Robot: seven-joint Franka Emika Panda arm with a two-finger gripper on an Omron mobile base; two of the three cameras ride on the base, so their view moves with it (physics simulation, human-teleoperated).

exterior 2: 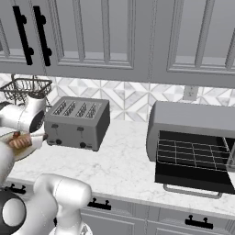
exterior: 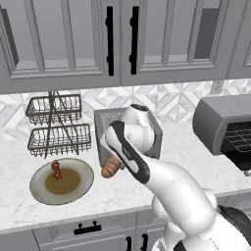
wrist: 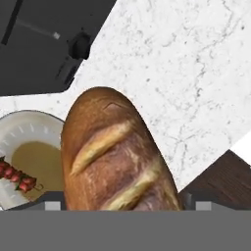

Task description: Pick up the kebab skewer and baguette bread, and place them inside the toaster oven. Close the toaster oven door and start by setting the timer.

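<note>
Wire rack: two-tier dark wire basket stand [exterior: 59, 128], far left on the white marbled counter [exterior: 196, 162], against the tiled wall.
Plate: round grey plate with brown centre [exterior: 39, 188], near left of counter, in front of the basket stand.
Skewer: short thin kebab skewer with small red chunks [exterior: 57, 169] lies on the plate's far part; in the hand view it sits at the left edge [wrist: 17, 179].
Bread: golden-brown scored baguette bread [wrist: 112, 152], just right of the plate, in front of the grey four-slot toaster [exterior 2: 78, 121].
Gripper: two-finger gripper [wrist: 125, 198], jaws spread wide, one dark tip on each side of the loaf's near end; contact cannot be told.
Oven: grey rounded toaster oven [exterior 2: 193, 137], far right, well apart from the bread.
Door: dark glass toaster oven door [exterior 2: 190, 180] folded down, wire shelf exposed.
</note>
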